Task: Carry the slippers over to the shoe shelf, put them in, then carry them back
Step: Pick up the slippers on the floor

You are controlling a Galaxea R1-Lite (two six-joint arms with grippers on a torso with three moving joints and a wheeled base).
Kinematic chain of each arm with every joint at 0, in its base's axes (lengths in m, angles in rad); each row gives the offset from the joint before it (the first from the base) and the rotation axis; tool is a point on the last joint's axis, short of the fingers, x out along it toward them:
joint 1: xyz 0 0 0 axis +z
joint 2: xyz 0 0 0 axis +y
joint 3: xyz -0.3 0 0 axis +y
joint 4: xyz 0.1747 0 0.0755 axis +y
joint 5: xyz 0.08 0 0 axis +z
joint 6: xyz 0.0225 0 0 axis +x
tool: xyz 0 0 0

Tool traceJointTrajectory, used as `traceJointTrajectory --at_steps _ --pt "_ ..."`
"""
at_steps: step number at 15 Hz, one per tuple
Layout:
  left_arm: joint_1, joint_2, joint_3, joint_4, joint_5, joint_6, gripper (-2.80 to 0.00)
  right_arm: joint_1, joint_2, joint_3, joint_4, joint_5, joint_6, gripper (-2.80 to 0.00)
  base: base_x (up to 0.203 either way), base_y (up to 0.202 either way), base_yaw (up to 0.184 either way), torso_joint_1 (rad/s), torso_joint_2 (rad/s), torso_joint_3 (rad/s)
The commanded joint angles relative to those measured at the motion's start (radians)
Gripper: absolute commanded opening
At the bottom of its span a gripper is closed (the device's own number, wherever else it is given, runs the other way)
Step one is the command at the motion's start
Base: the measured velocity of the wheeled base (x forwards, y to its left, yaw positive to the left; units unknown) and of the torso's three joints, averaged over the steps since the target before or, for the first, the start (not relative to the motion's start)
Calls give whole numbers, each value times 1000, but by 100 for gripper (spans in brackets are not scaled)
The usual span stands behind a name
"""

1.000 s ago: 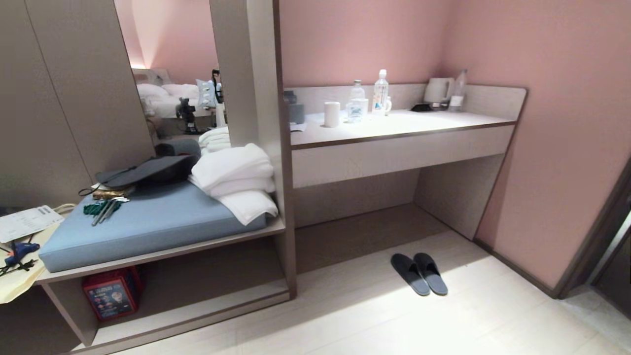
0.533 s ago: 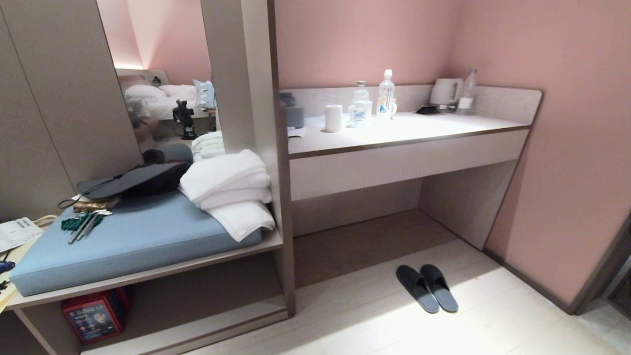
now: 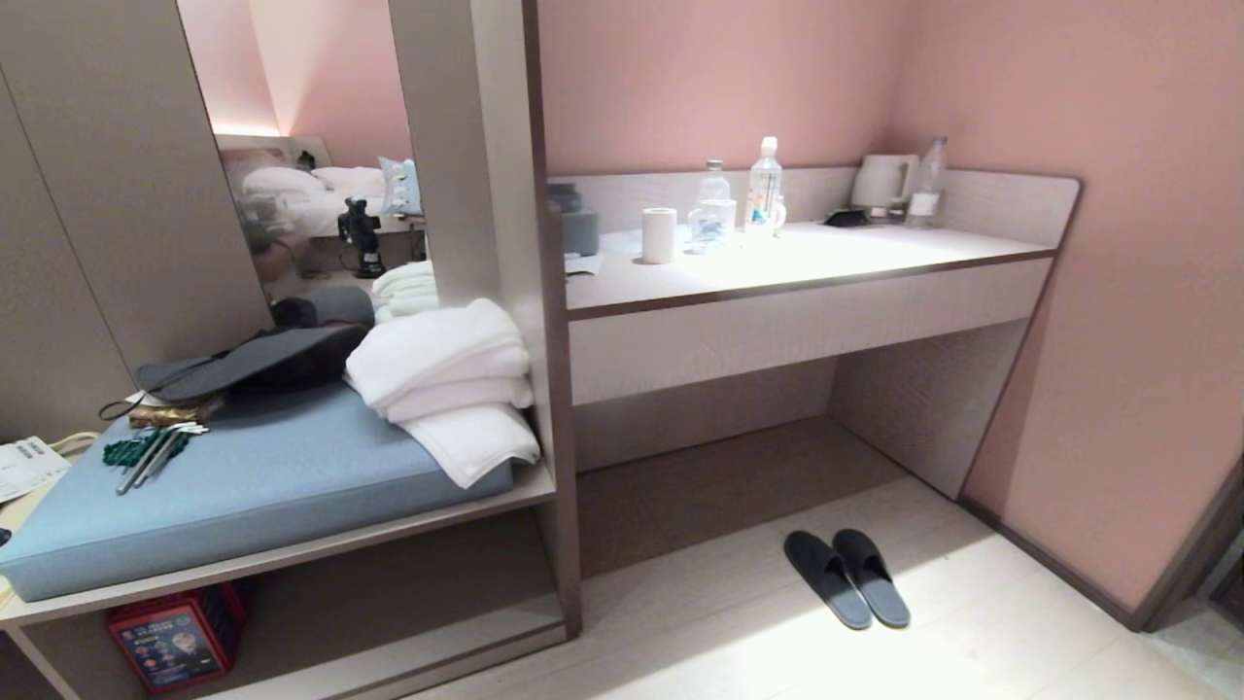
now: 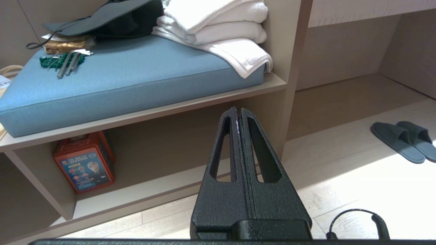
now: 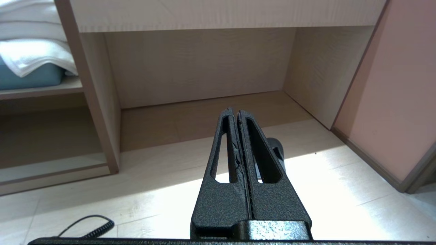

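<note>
My left fingers (image 4: 238, 114), black textured plastic with slotted sides, are pressed flat together and hold nothing; they point toward the low open cubby of grey-beige laminate (image 4: 163, 149) under the bench seat. My right fingers (image 5: 236, 115) are likewise closed on nothing, aimed at the taller recess (image 5: 204, 85) under the pale wood-laminate desk (image 3: 797, 258).

The pair of dark slate-grey fabric slide slippers (image 3: 847, 577) lies side by side on the pale plank floor (image 3: 972, 642), in front of that recess, well apart from the cubby; my right fingers hide most of them in the right wrist view.

Inside the cubby, at its far left, stands a red box with a blue printed panel (image 4: 84, 162); its writing is too small to read. Above it lies a blue cushion (image 4: 129, 75) carrying folded white towels (image 4: 218, 30), a dark flat bag (image 4: 102, 20) and green-handled tools (image 4: 58, 61).

On the desk stand a white cup (image 3: 658, 235), clear plastic bottles (image 3: 765, 194) with unreadable labels, and a white kettle (image 3: 882, 181).
</note>
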Motion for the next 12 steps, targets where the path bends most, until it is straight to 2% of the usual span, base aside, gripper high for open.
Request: traceJointTrajectory --at_steps 1,6,12 --pt "1 1 0 0 0 -1 -280 0 0 2 0 1 -3 -280 0 0 0 0 0 0" --pt "1 1 0 0 0 -2 -280 0 0 2 2 5 -30 -280 0 -4 8 0 1 1" --pt "1 1 0 -2 0 -2 -280 0 0 1 2 5 -27 -280 2 -8 162 1 1 3"
